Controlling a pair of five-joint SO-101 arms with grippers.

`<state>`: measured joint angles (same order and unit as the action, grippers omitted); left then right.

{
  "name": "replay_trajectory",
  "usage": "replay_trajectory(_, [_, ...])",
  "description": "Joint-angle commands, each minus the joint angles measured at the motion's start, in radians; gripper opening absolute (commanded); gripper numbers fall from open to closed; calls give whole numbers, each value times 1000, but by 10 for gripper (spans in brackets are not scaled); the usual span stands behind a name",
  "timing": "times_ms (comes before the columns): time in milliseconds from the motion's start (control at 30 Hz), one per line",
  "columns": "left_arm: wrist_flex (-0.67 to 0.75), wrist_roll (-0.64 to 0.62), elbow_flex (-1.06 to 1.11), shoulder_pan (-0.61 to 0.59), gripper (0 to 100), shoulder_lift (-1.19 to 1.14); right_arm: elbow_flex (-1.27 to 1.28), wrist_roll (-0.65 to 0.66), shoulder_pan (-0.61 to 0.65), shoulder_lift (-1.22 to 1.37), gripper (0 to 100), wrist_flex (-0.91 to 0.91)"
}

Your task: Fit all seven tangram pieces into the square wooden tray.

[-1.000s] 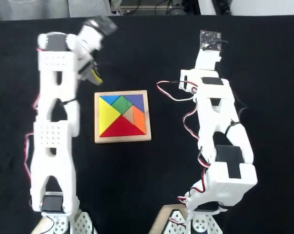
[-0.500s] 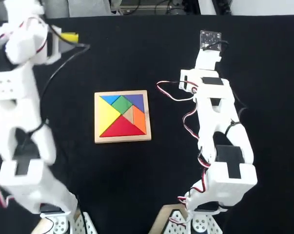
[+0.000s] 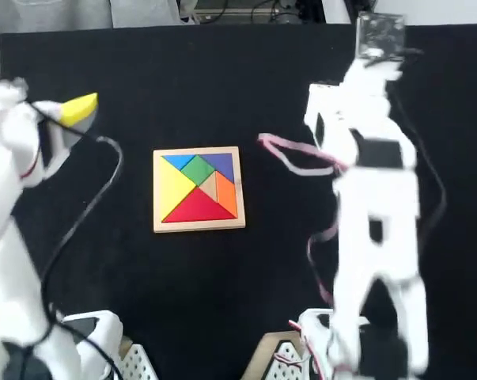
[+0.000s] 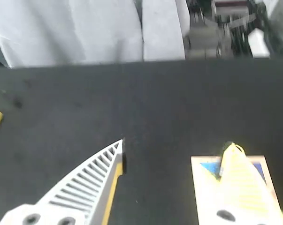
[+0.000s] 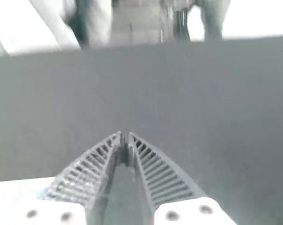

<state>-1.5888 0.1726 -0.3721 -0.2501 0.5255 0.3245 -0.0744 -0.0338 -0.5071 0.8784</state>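
Here the square wooden tray [image 3: 198,226] is full.
We see the seven tangram pieces [image 3: 197,207] inside it on the black tabletop [image 3: 222,87], between both arms; the left jaws stand wide and hold nothing, the right jaws are pressed together.

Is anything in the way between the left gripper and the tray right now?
Nothing visible. Bare black table lies between the left gripper and the wooden tray; only the arm's own black cable loops off the tray's left side. All seven pieces already sit inside the tray.
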Motion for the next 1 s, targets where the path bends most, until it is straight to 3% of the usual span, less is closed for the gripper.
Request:
replay_trajectory(0, [98,-43,170,-19,329,163,-61,-5,34,-243,11,81])
replay_trajectory(100, [196,-152,323,-21,329,264,-61,-5,54,-334,11,137])
replay_trajectory(200, [293,-181,481,-33,329,377,-61,-5,74,-394,11,195])
replay_trajectory(500, [509,-130,954,-24,328,798,-54,-5,75,-570,11,345])
replay_trajectory(700, [736,-115,1288,-24,328,853,108,-5,71,-711,11,344])
replay_trajectory(767, [752,-117,1359,-22,328,861,139,-5,71,-808,11,348])
replay_trajectory(900, [603,-141,1310,-30,328,939,148,-3,74,-1043,11,339])
replay_trajectory(967, [611,-170,1349,-24,328,1005,180,-3,74,-1112,11,327])
